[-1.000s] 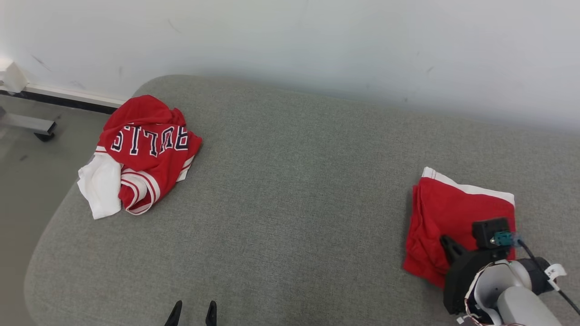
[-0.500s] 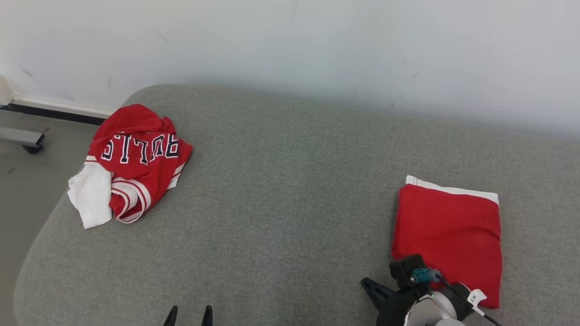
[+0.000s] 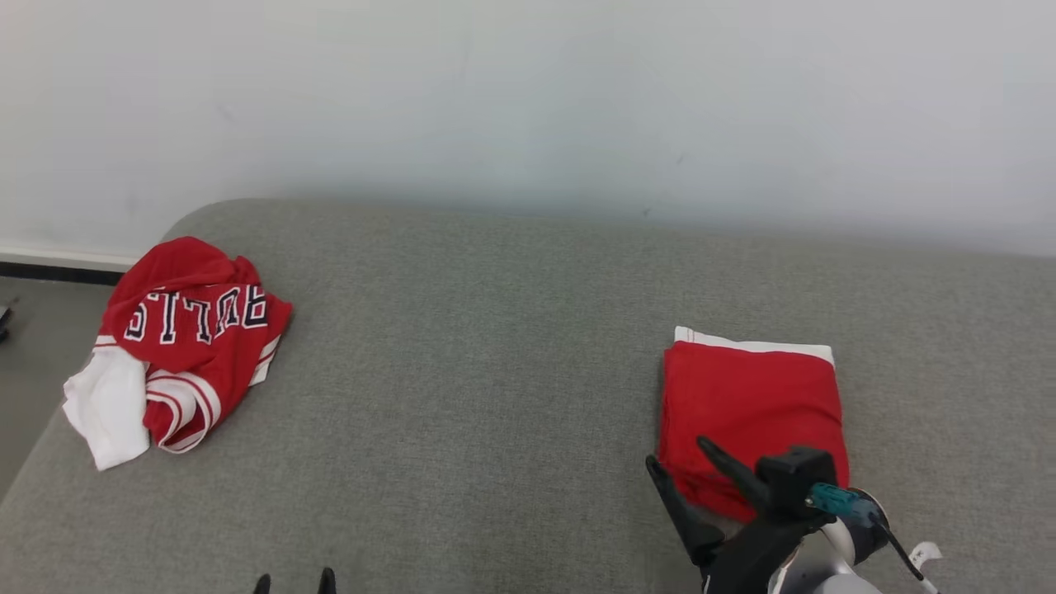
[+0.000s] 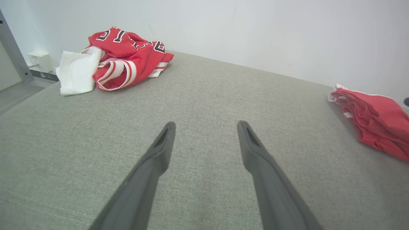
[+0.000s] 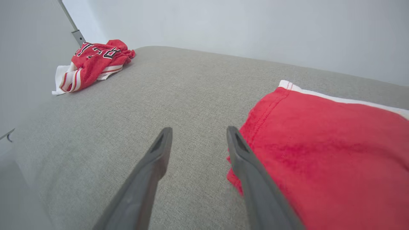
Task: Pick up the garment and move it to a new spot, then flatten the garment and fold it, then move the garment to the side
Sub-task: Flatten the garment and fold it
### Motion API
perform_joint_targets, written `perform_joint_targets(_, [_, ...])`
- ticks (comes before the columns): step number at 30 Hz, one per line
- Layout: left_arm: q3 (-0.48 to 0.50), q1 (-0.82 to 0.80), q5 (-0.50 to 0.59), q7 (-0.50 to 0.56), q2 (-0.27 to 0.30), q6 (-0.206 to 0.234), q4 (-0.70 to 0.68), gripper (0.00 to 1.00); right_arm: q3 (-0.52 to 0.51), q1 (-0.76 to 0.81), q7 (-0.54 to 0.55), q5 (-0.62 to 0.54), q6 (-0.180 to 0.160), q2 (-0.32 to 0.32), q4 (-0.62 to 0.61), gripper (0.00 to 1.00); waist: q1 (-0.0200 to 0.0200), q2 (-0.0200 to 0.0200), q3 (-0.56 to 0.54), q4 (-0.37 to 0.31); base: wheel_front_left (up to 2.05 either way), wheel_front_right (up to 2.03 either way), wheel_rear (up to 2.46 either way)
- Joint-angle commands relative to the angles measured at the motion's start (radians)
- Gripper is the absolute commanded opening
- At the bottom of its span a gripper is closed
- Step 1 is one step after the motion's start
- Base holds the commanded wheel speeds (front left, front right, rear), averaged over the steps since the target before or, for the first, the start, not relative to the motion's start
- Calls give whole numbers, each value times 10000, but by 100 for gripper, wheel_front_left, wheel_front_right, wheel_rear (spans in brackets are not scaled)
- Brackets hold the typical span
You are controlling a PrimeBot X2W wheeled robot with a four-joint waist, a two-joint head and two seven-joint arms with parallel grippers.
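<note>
The garment [image 3: 751,404] lies folded into a neat red rectangle at the lower right of the head view, flat on the grey cushion [image 3: 495,371]. A white band shows along its far edge. In the left wrist view it sits at the far right edge of the frame, its stacked layers showing along the side.

The right gripper [image 3: 676,454] is at the garment's near left corner, its fingers spread apart with nothing between them. In the right wrist view one finger [image 5: 246,159] overlaps the red cloth's left edge and the other is over bare cushion. Whether the first touches the cloth cannot be told.

The middle of the cushion, between the garment and the other things, is plain grey fabric.

The left gripper [image 3: 294,577] shows at the bottom edge, left of centre, well apart from the garment. Its fingers are wide apart and hold nothing, above bare cushion in the left wrist view.

A crumpled red jersey [image 3: 186,330] with dark lettering and red-and-white stripes sits at the left of the frame near the cushion's rounded corner, with a white cloth [image 3: 107,412] bunched against its lower left side.

Behind the cushion stands a pale wall [image 3: 528,99], and the floor [image 3: 25,346] shows at the far left.
</note>
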Motion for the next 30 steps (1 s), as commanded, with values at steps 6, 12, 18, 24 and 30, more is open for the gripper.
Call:
perform_joint_targets(6, [711,145,-95,-32,-15,95,-324,100,-1352,932,-401,-595,-26,67,-1188,100,1,0,-277,-1086,0,0,0])
perform_joint_targets(12, [1134,-92,-30,-31,-17,84,-578,100,-2562,1596,-650,-1001,-26,290,-2015,100,1,0,-268,-1718,0,0,0])
perform_joint_targets(18, [1478,-368,-9,-32,-14,42,-553,100,-3543,2051,-1240,-1072,-26,259,-2297,100,1,0,-287,-2187,0,0,0])
perform_joint_targets(24, [1722,-546,39,-32,-14,-34,-277,100,-3673,2153,-1757,-913,-26,-180,-2010,100,1,0,-332,-2517,0,0,0])
perform_joint_targets(30, [1836,-679,378,-31,-14,-198,101,100,-3236,1973,-2018,-529,-26,-666,-1368,100,1,0,-406,-2739,0,0,0])
